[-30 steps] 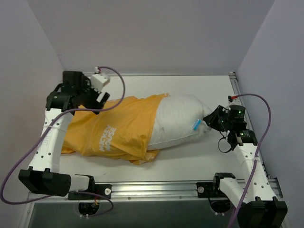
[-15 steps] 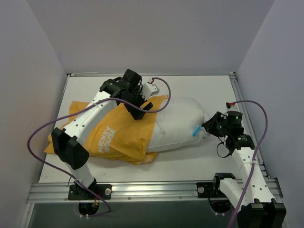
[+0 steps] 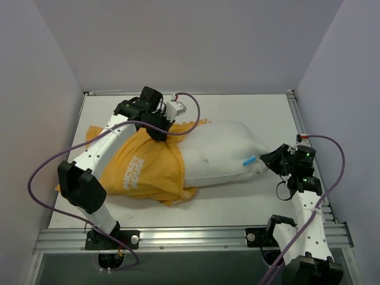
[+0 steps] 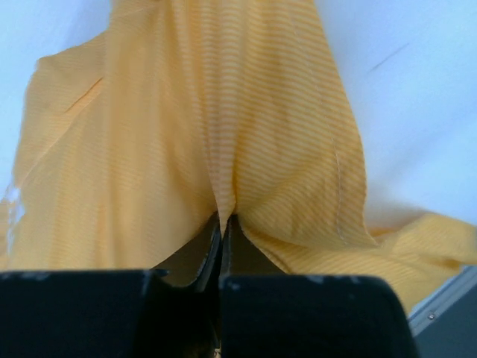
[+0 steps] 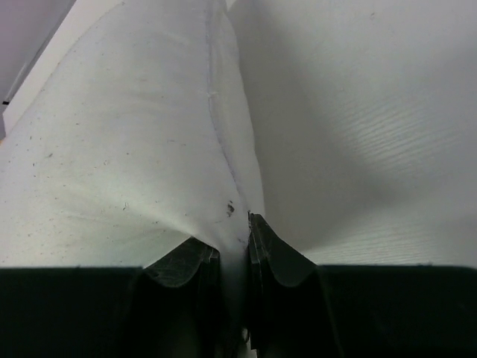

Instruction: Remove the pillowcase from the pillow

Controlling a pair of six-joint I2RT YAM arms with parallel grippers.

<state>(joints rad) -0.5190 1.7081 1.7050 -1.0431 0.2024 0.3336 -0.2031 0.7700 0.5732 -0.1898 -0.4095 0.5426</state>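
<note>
The pillow (image 3: 217,155) lies on the worktop (image 3: 237,110), partly inside the pillowcase (image 3: 145,169). The left gripper (image 3: 160,132) is clamped on bunched pillowcase fabric. The right gripper (image 3: 271,161) pinches the pillow's corner.

Pillowcase (image 3: 145,169) coloured orange-yellow, finely striped in the weave, printed with white lettering, pillow (image 3: 217,155) kept plain white, flecked with small dark specks, tag (image 3: 249,160) coloured blue, cables (image 3: 31,177) sheathed in purple
</note>
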